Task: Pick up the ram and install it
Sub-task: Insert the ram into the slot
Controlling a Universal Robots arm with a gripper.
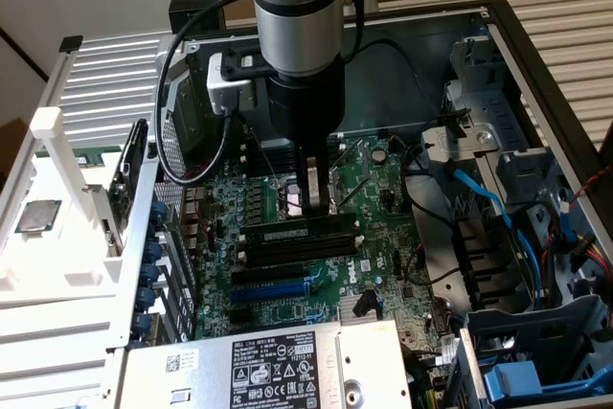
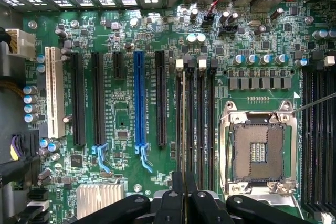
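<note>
The ram (image 2: pixel 182 124) is seen edge-on as a thin pale strip held above the black memory slots (image 2: pixel 202 124) on the green motherboard. From the exterior view the ram (image 1: pixel 287 234) is a dark stick with a pale label, upright above the slot row nearest the processor socket (image 2: pixel 257 150). My gripper (image 1: pixel 319 208) hangs straight down over the stick's middle. In the wrist view the gripper (image 2: pixel 184 195) has its black fingers (image 2: pixel 172 203) pressed close together, with the ram's top edge running in between them.
The open computer case holds a blue expansion slot (image 2: pixel 138 98), a power supply (image 1: pixel 268 366) at the front, blue cables (image 1: pixel 488 198) and a drive cage (image 1: pixel 536 352) on the exterior view's right. A white tray (image 1: pixel 48 275) with a small silver processor chip (image 1: pixel 36 215) lies outside on the exterior view's left.
</note>
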